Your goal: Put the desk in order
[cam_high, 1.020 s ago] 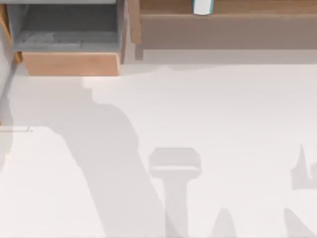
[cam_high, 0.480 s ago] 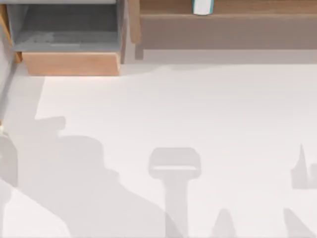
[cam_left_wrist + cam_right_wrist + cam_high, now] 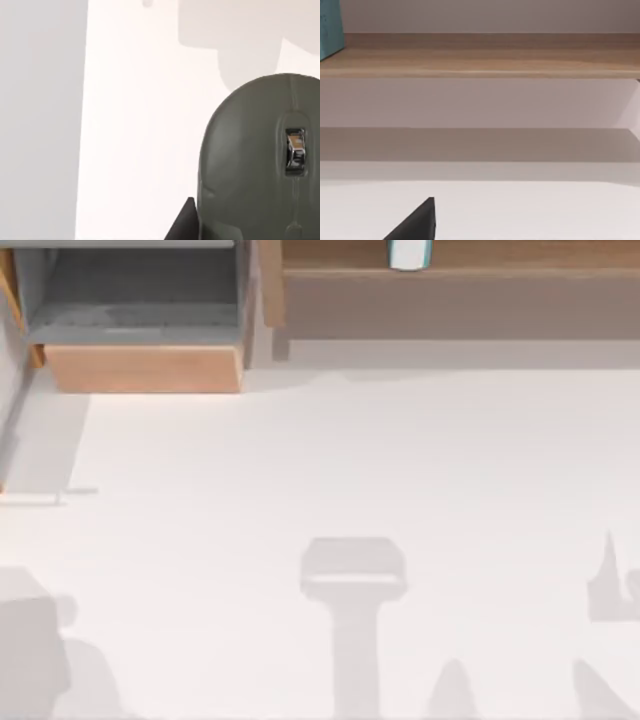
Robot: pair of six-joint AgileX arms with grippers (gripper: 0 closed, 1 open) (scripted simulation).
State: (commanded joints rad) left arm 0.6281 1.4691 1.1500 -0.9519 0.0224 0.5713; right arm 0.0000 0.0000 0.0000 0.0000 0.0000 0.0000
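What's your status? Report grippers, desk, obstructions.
Left gripper at grey mouse. Right gripper parked, facing shelf rail. Desk drawer open; teal-edged item on rail. No obstruction seen.

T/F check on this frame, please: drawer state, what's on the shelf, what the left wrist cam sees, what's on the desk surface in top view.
1. The drawer stands open, grey lining showing. True.
2. The shelf rail carries a red mug. False: a white and teal item stands there.
3. A grey computer mouse lies before the left wrist camera. True.
4. Books are stacked mid-desk in the top view. False: shadows alone fall there.
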